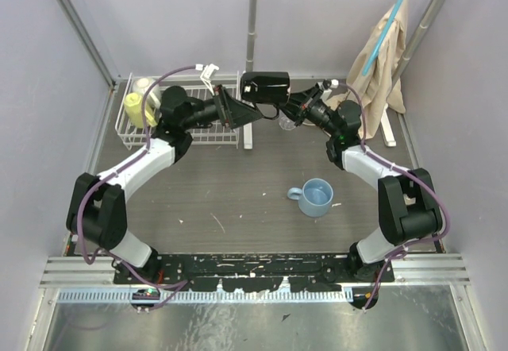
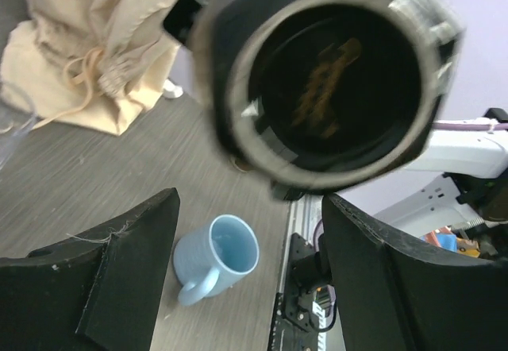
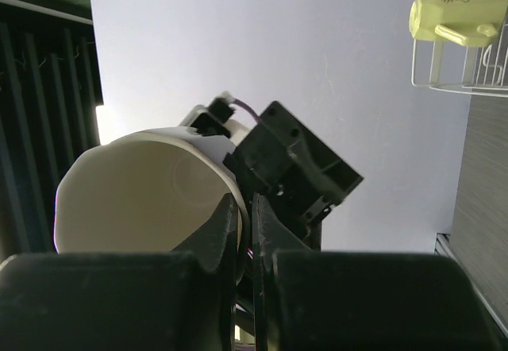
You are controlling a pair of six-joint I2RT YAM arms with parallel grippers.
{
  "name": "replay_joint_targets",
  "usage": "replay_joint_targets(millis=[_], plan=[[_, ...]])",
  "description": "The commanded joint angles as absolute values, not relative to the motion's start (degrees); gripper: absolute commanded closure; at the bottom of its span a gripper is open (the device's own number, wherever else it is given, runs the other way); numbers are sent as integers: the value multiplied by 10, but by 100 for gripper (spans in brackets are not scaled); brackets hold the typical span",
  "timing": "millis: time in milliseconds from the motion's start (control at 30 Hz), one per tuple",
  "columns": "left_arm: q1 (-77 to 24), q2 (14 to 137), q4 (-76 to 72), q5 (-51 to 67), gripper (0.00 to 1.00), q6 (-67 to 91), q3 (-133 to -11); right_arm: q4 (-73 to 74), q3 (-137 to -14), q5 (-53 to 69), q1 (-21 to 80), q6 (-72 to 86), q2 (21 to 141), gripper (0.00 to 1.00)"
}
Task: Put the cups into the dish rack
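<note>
**Right tool pinches the black mug's rim, left tool open beside it**

Right tool (image 3: 246, 208) is closed tight on the rim of the black mug (image 1: 266, 87), with one finger inside the mouth and one outside. Left tool (image 2: 250, 200) stands wide open and holds nothing. Its two fingers spread on either side of the view, with the mug's base just ahead of them and no contact to be seen.

The dish rack (image 1: 214, 135) sits at the far left of the table (image 1: 238, 184). It holds two cups at its left end: the yellow mug (image 1: 136, 110) lying on its side, and the cream-white mug (image 1: 144, 86) just behind it. The left arm reaches over the rest of the basket and hides part of it.

The black mug is glossy black outside and cream inside. It is turned on its side in the air, with the mouth toward the right arm and the round base toward the left tool. The base carries faint amber print too blurred to read. The mug hangs just past the right end of the rack, between the two tools.

The light blue mug (image 1: 316, 198) stands upright on the table, well apart from both tools, its handle pointing left in the overhead view. The clear glass (image 1: 287, 121) stands on the table under the right wrist. A beige cloth bag (image 1: 381, 57) hangs at the far right.
</note>
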State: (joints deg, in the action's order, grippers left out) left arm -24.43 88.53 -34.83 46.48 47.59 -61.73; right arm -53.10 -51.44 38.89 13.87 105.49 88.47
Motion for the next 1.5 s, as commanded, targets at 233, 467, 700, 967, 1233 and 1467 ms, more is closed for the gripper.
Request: replay_joint_targets(millis=[233,467,700,967,1233,1467], plan=[[-267,912,-403,489,23,493,-682,-606,-524,365,141,1068,886,99],[-276,950,-418,550,26,502,-717,-588,-531,364,143,1071,891,99],[-280,970,-402,594,27,499,-752,-574,-531,359,151,1068,891,99],[-289,990,-477,576,26,557,-760,-589,-521,338,158,1070,897,99],[-302,1028,-531,582,26,615,-791,-600,-526,333,168,1072,911,99],[-303,1042,-564,577,26,626,-799,-597,-529,331,176,1070,912,99]])
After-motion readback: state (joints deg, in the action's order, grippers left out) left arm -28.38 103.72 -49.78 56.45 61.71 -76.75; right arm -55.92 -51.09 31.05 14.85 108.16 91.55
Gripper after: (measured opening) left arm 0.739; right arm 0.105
